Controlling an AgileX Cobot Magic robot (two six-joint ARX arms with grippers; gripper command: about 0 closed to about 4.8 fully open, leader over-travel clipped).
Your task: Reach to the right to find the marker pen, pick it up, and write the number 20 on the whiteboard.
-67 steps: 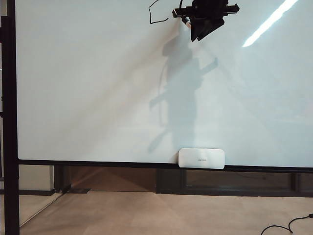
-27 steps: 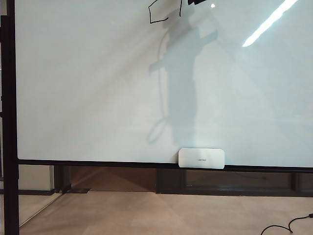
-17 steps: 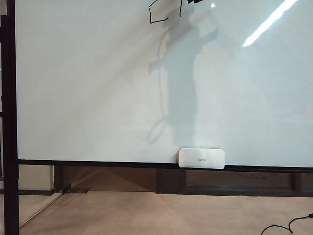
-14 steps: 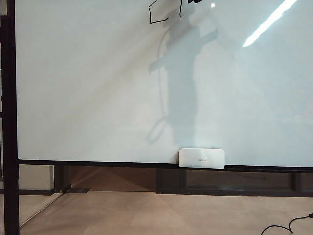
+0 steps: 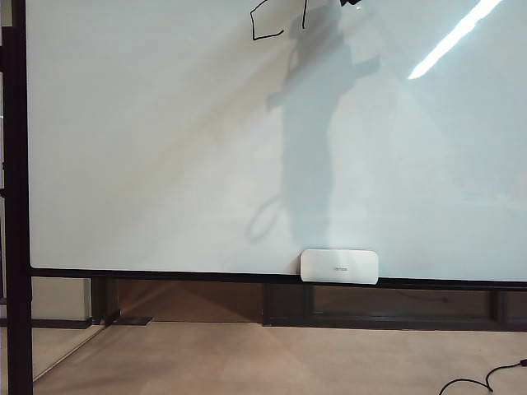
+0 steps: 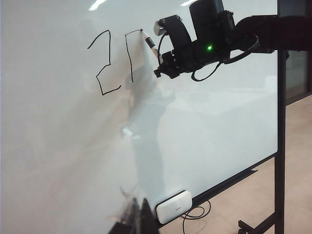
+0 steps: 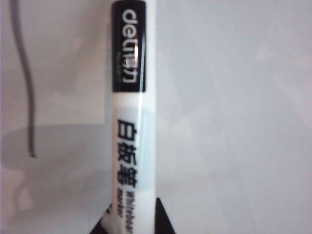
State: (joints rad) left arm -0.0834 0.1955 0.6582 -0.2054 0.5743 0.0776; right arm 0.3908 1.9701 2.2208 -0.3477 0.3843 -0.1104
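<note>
Now, high on the whiteboard (image 6: 58, 161), the right hand (image 6: 163, 63), clamped on the marker pen (image 6: 150, 44), is midway through the 0 (image 6: 130, 53), needing its right side and base; the left hand is empty.

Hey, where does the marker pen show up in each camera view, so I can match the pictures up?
Exterior view: not visible; only a dark bit of the right gripper shows at the top edge.
Left wrist view: the marker pen sits in the right gripper, tip on the whiteboard at the unfinished second digit.
Right wrist view: the pen fills the middle, lengthwise.
Shared landmark: the drawn black strokes.
</note>
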